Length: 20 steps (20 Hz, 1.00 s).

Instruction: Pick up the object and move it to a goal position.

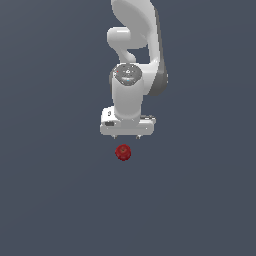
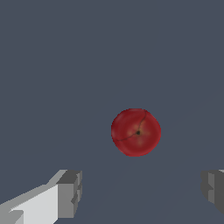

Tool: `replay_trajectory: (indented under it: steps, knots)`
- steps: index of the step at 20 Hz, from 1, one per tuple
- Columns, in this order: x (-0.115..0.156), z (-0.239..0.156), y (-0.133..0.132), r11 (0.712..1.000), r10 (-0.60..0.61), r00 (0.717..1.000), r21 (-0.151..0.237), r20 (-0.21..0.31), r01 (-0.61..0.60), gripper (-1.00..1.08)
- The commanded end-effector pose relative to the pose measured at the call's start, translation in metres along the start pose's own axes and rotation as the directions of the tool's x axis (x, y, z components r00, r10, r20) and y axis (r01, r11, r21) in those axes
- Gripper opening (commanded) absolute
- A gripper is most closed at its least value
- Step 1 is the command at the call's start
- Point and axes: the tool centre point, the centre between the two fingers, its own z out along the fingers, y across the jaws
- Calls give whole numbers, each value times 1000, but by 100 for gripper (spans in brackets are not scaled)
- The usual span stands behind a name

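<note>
The object (image 1: 123,152) is a small dark red apple with a mottled skin, lying on the dark grey surface just in front of the white arm in the exterior view. In the wrist view the object (image 2: 136,132) shows a small dark dimple at its centre. My gripper (image 1: 126,136) hangs above and slightly behind it, apart from it. Its two grey fingertips (image 2: 70,194) stand wide apart with nothing between them. The gripper (image 2: 141,192) is open, and the apple lies beyond the gap between the fingers.
A plain dark grey surface (image 1: 55,190) stretches all round. The white arm (image 1: 134,55) rises behind the gripper toward the top of the exterior view.
</note>
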Motion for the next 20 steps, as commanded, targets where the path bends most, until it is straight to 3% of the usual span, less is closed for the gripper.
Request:
replay_trajectory:
  steps: [1,20]
  knots:
    - [0,0,0,1000,0,1000,0,0,0,100]
    - [5,-9,8,999,-35,999,10,-15,36,100]
